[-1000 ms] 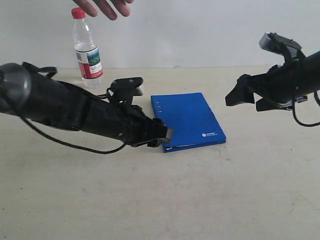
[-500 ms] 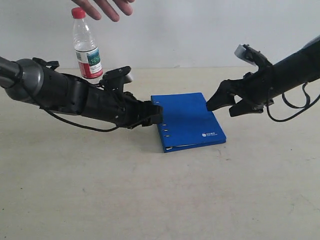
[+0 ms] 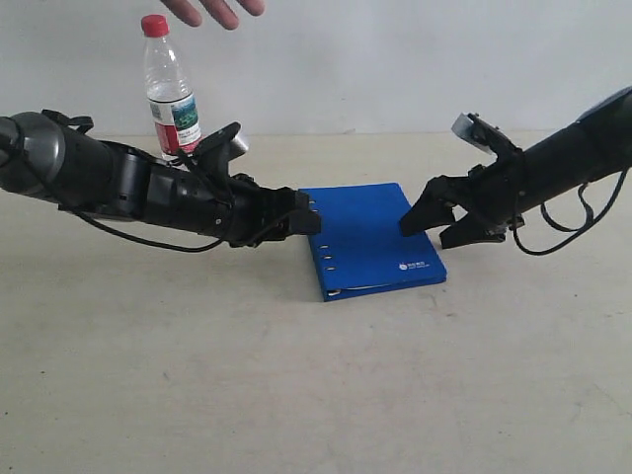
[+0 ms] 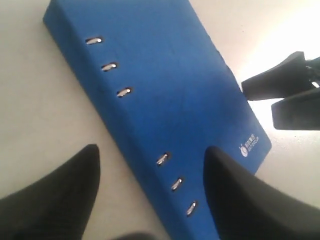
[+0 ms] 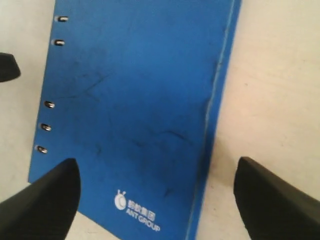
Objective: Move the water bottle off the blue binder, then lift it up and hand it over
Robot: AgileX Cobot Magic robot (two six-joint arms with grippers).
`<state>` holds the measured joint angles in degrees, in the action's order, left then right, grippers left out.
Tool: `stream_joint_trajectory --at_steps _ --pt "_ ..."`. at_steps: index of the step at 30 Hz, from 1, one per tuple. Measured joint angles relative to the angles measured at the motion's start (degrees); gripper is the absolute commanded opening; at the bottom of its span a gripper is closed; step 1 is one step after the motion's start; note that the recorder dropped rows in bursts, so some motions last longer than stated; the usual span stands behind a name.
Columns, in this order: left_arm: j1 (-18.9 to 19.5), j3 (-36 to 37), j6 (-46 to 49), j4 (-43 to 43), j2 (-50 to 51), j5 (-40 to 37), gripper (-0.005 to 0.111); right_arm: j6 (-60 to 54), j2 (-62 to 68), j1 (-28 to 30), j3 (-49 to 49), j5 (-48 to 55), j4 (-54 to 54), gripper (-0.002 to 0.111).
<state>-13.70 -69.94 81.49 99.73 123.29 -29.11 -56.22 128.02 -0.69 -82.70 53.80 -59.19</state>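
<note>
Right arm (image 3: 558, 158) has dropped; fingers (image 5: 47, 202) spread at the blue binder (image 3: 370, 237).

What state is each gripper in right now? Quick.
Left gripper: open, empty, by the slotted spine edge of the flat deep-blue ring binder.
Right gripper: open, empty, by the binder's opposite edge.

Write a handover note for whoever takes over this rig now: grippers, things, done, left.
Left gripper: open, at the spine edge of the flat deep-blue ring binder, holding nothing.
Right gripper: open, at its opposite edge.
Small clear plastic water bottle with red cap: upright on the table behind the left arm, off the binder.
Done: bottle moved off.
Left: grasp binder, lift, hand over.
</note>
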Motion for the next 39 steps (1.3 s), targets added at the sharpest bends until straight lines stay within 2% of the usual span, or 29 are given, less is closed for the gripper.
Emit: stream_joint_trajectory --at_steps 3,11,24,31,39 --pt "0.0 0.0 0.3 0.0 0.0 -0.4 0.057 -2.1 0.5 0.0 0.0 1.7 -1.9 0.077" --pt "0.0 0.0 1.0 0.0 0.0 -0.7 0.057 -11.6 0.9 0.0 0.0 14.6 -14.1 0.077" --pt "0.0 0.0 1.7 0.0 0.0 -0.7 0.057 -12.6 0.9 -0.1 0.0 15.4 -16.9 0.077" --pt "0.0 0.0 1.7 0.0 0.0 -4.4 0.057 -11.9 0.9 -1.1 0.0 14.5 -15.7 0.076" --pt "0.0 -0.3 1.7 0.0 0.0 -7.6 0.057 -10.0 1.8 -1.1 0.0 12.4 -14.7 0.051"
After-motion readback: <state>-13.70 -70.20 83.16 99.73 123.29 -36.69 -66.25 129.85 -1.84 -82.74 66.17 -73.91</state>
